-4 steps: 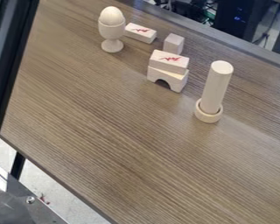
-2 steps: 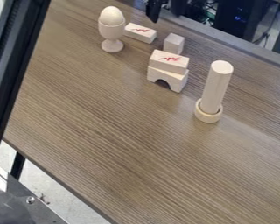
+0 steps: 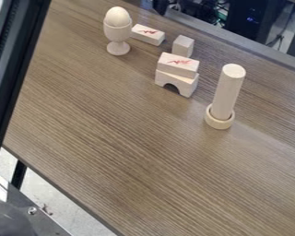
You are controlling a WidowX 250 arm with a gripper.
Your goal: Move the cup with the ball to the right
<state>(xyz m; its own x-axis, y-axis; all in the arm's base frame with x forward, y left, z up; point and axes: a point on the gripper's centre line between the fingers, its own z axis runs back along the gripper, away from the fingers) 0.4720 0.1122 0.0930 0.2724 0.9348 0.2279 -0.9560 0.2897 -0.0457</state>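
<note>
The wooden cup (image 3: 118, 33) stands upright on its stem at the upper left of the table. A pale, egg-shaped ball (image 3: 117, 16) rests in its top. At the top edge, to the right of the cup and apart from it, a dark tip of the gripper (image 3: 160, 5) hangs beyond the small blocks.
Right of the cup lie a flat block (image 3: 148, 35) and a small cube (image 3: 183, 46). A block (image 3: 178, 65) is stacked on an arch block (image 3: 185, 85). Farther right, a tall cylinder (image 3: 227, 92) stands in a ring (image 3: 219, 121). A black bar (image 3: 14, 69) crosses the left side.
The gripper's dark tip came in at the top edge, then rose slightly and now shows less. The black bar at the left shifted right overall. Cup, ball and blocks have kept their places.
</note>
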